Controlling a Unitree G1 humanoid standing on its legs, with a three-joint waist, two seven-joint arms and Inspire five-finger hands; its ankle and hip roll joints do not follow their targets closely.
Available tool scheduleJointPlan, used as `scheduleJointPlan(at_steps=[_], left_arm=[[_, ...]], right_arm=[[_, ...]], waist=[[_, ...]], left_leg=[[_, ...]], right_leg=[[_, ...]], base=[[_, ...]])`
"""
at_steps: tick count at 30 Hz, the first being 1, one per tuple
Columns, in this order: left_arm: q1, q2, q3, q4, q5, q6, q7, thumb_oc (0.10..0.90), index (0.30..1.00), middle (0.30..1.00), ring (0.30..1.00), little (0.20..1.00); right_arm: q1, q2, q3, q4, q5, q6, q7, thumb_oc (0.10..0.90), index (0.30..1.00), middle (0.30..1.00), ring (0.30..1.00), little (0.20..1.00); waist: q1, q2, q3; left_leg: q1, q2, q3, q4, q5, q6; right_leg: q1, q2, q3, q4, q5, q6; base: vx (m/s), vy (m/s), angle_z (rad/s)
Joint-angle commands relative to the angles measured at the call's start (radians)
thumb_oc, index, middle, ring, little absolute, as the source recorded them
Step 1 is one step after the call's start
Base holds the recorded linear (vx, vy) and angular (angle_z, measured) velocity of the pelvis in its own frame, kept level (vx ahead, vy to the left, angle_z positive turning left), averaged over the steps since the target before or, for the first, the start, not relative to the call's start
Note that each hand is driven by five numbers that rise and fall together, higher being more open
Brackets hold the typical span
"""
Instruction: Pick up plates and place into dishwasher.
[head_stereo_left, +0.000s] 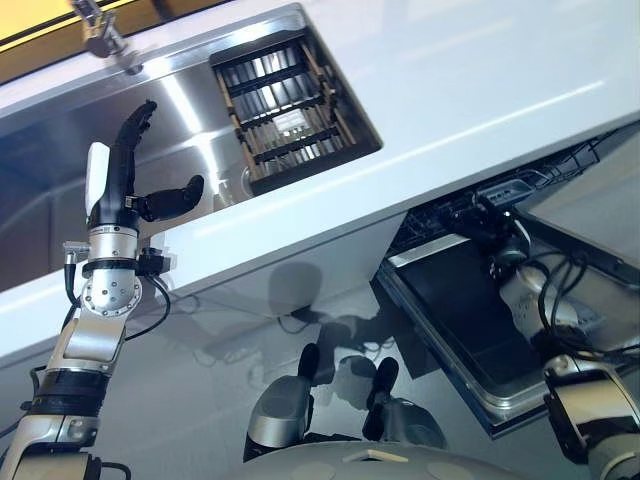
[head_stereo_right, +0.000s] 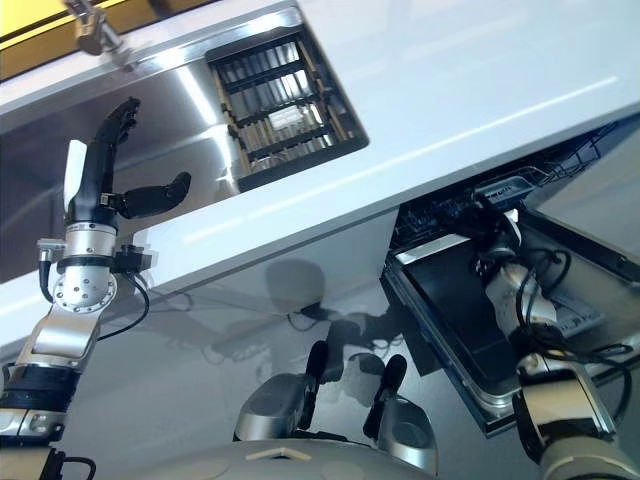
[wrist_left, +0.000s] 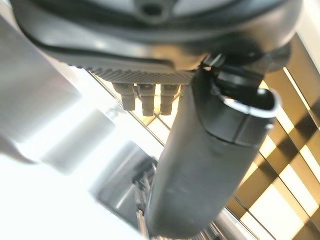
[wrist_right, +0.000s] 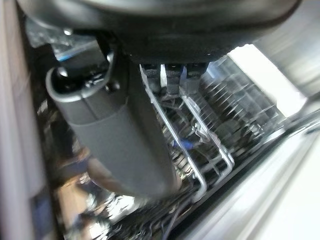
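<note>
Our left hand (head_stereo_left: 125, 185) is up over the steel sink (head_stereo_left: 190, 110), fingers straight and raised, thumb jutting out sideways, nothing held between them. From its own wrist view we get the thumb (wrist_left: 210, 165) as a big dark column up close, and past it a bright pale blur of sink metal with a few rack bars low down, detail the head views do not give us. Beyond that hand sits the dish rack (head_stereo_left: 290, 110), a dark slatted frame set in the sink's far end, and we cannot make out a plate in it from here. The faucet (head_stereo_left: 100, 35) stands at the sink's back edge, and the white countertop (head_stereo_left: 480, 90) runs off to the right. Over on the other side, our right hand (head_stereo_right: 500, 245) reaches into the open dishwasher (head_stereo_left: 500, 215) under the counter, above the lowered door (head_stereo_left: 460, 320); whether those fingers are curled or straight we cannot tell from the head views. Its wrist view takes us inside: the thumb (wrist_right: 115, 135) extended over the wire basket (wrist_right: 200, 150), rows of tines behind it, and no plate we can pick out among them.
</note>
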Motion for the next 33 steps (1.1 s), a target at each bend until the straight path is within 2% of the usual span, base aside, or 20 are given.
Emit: scheduleJointPlan(at_steps=[1, 5, 7, 11, 18, 24, 30, 33], left_arm=[[0.037, 0.086, -0.003, -0.050, -0.019, -0.091, 0.019, 0.800, 0.900, 0.900, 0.900, 0.900], [0.057, 0.090, 0.002, -0.059, -0.021, -0.101, 0.013, 0.800, 0.900, 0.900, 0.900, 0.900], [0.057, 0.092, 0.001, -0.059, -0.023, -0.099, 0.014, 0.800, 0.900, 0.900, 0.900, 0.900], [0.045, 0.103, -0.008, -0.069, -0.032, -0.081, 0.024, 0.800, 0.900, 0.900, 0.900, 0.900], [0.020, 0.125, 0.019, -0.065, -0.054, -0.073, 0.004, 0.800, 0.900, 0.900, 0.900, 0.900], [-0.017, 0.141, 0.044, -0.040, -0.129, -0.059, -0.043, 0.800, 0.900, 0.900, 0.900, 0.900], [-0.071, 0.167, 0.049, -0.004, -0.167, -0.029, -0.055, 0.800, 0.900, 0.900, 0.900, 0.900], [-0.097, 0.184, 0.063, 0.020, -0.197, -0.012, -0.071, 0.800, 0.900, 0.900, 0.900, 0.900]], right_arm=[[-0.256, 0.073, 0.112, -0.198, -0.072, -0.169, 0.059, 0.800, 0.900, 0.900, 0.900, 0.900], [-0.222, 0.094, 0.065, -0.177, 0.011, -0.181, -0.084, 0.800, 0.900, 0.900, 0.900, 0.900], [-0.194, 0.109, 0.039, -0.171, 0.029, -0.190, -0.115, 0.800, 0.900, 0.900, 0.900, 0.900], [-0.117, 0.113, 0.003, -0.173, -0.032, -0.179, -0.205, 0.800, 0.900, 0.900, 0.900, 0.900], [0.052, 0.058, -0.091, -0.214, -0.081, -0.158, -0.216, 0.800, 0.900, 0.900, 0.900, 0.900], [0.150, 0.011, -0.181, -0.264, -0.091, -0.152, -0.207, 0.800, 0.900, 0.900, 0.900, 0.900], [0.219, -0.042, -0.264, -0.312, -0.175, -0.204, -0.279, 0.800, 0.900, 0.900, 0.900, 0.900], [0.253, -0.061, -0.324, -0.323, -0.191, -0.204, -0.317, 0.800, 0.900, 0.900, 0.900, 0.900]], waist=[[0.072, -0.069, -0.111], [0.073, -0.072, -0.118], [0.062, -0.071, -0.121], [0.033, -0.068, -0.122], [-0.033, -0.064, -0.127], [-0.090, -0.067, -0.132], [-0.153, -0.070, -0.147], [-0.185, -0.066, -0.159]], left_leg=[[-0.072, -0.107, 0.014, 0.102, -0.105, 0.050], [-0.054, -0.113, 0.015, 0.105, -0.121, 0.066], [-0.051, -0.116, 0.019, 0.106, -0.124, 0.074], [-0.033, -0.118, 0.039, 0.103, -0.137, 0.090], [0.005, -0.109, 0.090, 0.082, -0.153, 0.106], [0.030, -0.099, 0.138, 0.067, -0.164, 0.108], [0.055, -0.093, 0.178, 0.039, -0.169, 0.104], [0.066, -0.090, 0.202, 0.023, -0.171, 0.102]], right_leg=[[-0.018, 0.020, -0.023, 0.215, -0.227, -0.025], [-0.011, 0.018, -0.009, 0.215, -0.218, -0.014], [-0.014, 0.016, 0.000, 0.214, -0.209, -0.008], [-0.014, 0.013, 0.030, 0.216, -0.201, 0.006], [-0.022, 0.002, 0.063, 0.237, -0.196, 0.034], [-0.024, 0.003, 0.091, 0.230, -0.187, 0.053], [-0.015, 0.022, 0.135, 0.189, -0.174, 0.061], [-0.013, 0.035, 0.161, 0.167, -0.168, 0.064]], base=[[0.04, 0.024, 0.08], [0.03, 0.017, 0.03], [-0.01, 0.010, -0.02], [-0.03, 0.012, -0.07], [-0.06, -0.011, -0.14], [-0.06, -0.038, -0.26], [-0.05, -0.036, -0.35], [-0.07, -0.060, -0.37]])
